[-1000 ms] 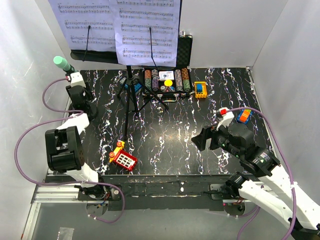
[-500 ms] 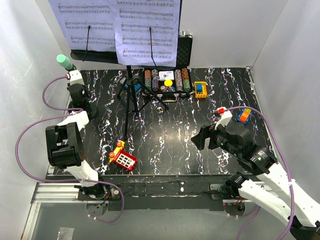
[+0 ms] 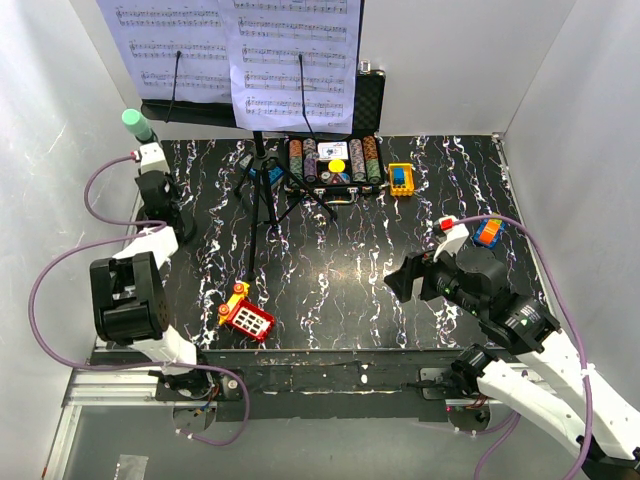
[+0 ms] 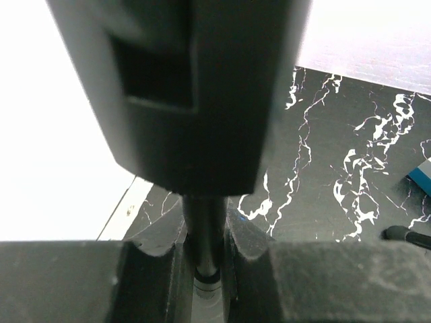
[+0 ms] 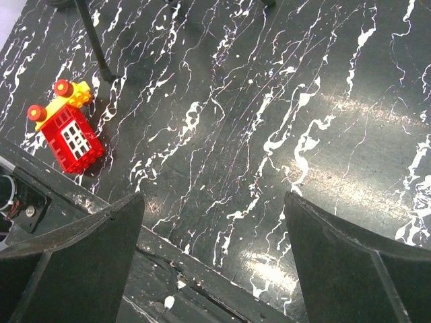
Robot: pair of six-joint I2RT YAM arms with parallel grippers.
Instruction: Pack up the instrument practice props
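In the left wrist view, the left gripper [image 4: 206,269] pinched the thin stem of the small black round-based mic stand [image 4: 204,229], seemingly to lift it. In the right wrist view, the right gripper [image 5: 212,198] hung spread and empty above the marbled black table [image 5: 269,134]. Overhead, the mint-green microphone [image 3: 135,122] topped that stand at the far-left corner.

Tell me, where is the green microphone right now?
Overhead view: the microphone is at the table's far left, below the sheet music; the left hand grips its thin black stand.
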